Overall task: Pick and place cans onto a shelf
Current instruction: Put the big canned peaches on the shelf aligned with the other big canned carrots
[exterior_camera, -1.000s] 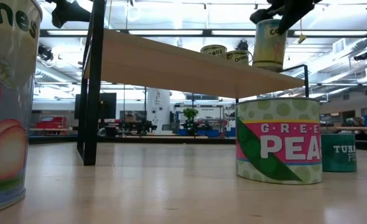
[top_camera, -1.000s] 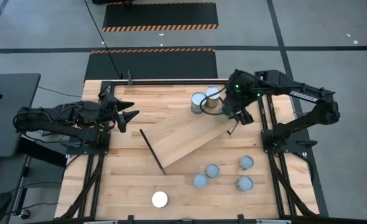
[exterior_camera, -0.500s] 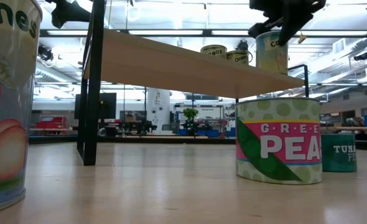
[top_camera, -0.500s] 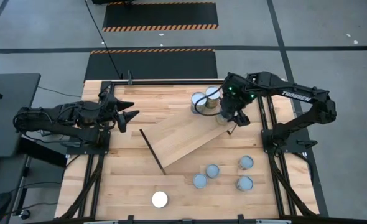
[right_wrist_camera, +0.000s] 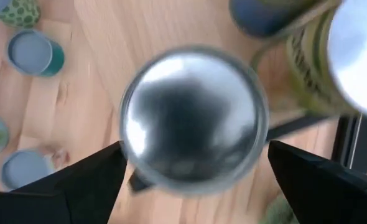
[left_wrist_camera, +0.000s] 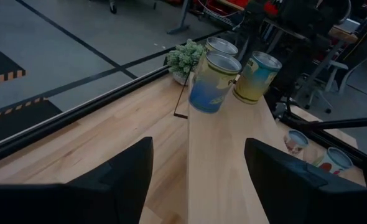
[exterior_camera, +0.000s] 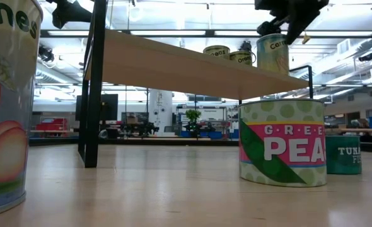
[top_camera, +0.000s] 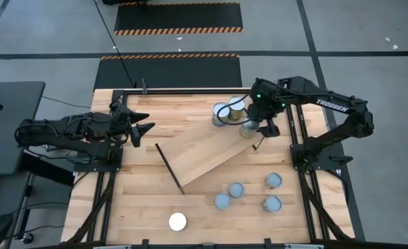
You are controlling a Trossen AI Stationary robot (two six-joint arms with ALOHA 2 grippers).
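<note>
Three round metal-topped cans (top_camera: 221,114) stand on light-wood shelf (top_camera: 204,153).

Both my arms are dark, almost black, built of jointed segments with black cables running along them. My right arm (top_camera: 328,114) carries white TROSSEN lettering on its upper link and a small green light near the wrist. My left tool (left_wrist_camera: 196,180) shows two broad, flat, matte black fingers. Each arm stands on a black metal frame base.
</note>
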